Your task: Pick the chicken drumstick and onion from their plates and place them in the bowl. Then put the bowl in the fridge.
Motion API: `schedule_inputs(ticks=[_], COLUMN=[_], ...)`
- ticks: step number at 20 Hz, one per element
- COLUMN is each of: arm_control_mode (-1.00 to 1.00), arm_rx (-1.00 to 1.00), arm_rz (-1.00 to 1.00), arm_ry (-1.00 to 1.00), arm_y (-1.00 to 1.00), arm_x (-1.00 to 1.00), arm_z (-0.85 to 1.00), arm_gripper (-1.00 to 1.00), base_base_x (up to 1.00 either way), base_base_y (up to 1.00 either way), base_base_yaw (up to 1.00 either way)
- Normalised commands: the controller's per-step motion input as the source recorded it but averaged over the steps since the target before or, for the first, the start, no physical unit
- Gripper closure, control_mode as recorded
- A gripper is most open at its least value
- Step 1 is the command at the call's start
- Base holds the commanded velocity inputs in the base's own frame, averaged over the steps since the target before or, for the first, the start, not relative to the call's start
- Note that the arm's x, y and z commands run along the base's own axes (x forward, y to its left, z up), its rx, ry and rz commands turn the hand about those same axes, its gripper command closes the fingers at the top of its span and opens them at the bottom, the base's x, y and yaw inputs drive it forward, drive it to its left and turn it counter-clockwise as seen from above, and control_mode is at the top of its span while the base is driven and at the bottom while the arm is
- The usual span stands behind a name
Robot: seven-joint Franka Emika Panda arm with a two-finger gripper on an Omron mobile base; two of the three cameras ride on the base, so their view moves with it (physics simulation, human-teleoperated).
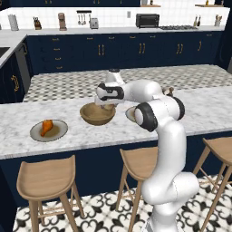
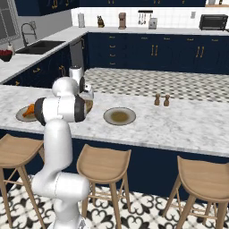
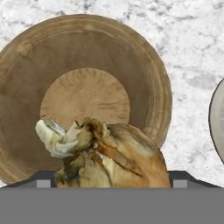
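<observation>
My gripper [image 1: 108, 107] hangs just above the light-brown wooden bowl [image 1: 97, 115] on the marble island, shut on the onion [image 3: 105, 157]. In the hand view the pale, papery onion sits between the two fingertips [image 3: 43, 181], over the bowl [image 3: 87, 57]. The orange-brown chicken drumstick [image 1: 46, 127] lies on the left plate [image 1: 57, 134]. The other plate [image 2: 119, 116] stands to the right of the bowl with nothing on it. The fridge is out of view.
Three wooden stools [image 1: 45, 179] line the island's near edge. Two small brown shakers [image 2: 161, 99] stand on the island to the right. Navy cabinets and a back counter with appliances lie beyond the tiled aisle; a sink [image 2: 40, 46] is at the far left.
</observation>
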Motion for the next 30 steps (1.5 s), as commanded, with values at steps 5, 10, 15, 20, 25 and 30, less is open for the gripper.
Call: schedule_inputs(ticks=[5, 10, 15, 20, 25, 30], arm_control_mode=[-1.0, -1.0, -1.0, -1.0, -1.0, -1.0], arm_rx=[0.0, 0.0, 0.0, 0.0, 0.0, 0.01], arm_rz=[0.0, 0.0, 0.0, 0.0, -0.03, -0.09], arm_ry=[0.06, 0.02, 0.04, 0.02, -0.05, 0.0], arm_y=[0.01, 0.17, 0.02, 0.03, 0.0, -0.34], arm_x=[0.26, 0.46, 0.23, -0.12, -0.48, -0.82], arm_z=[-0.48, -0.24, -0.16, -0.03, 0.14, 0.26], arm_gripper=[1.0, -1.0, -1.0, -1.0, -1.0, -1.0], base_base_x=[0.0, 0.0, 0.0, 0.0, 0.0, 0.0], base_base_y=[0.0, 0.0, 0.0, 0.0, 0.0, 0.0], base_base_yaw=[0.0, 0.0, 0.0, 0.0, 0.0, 0.0])
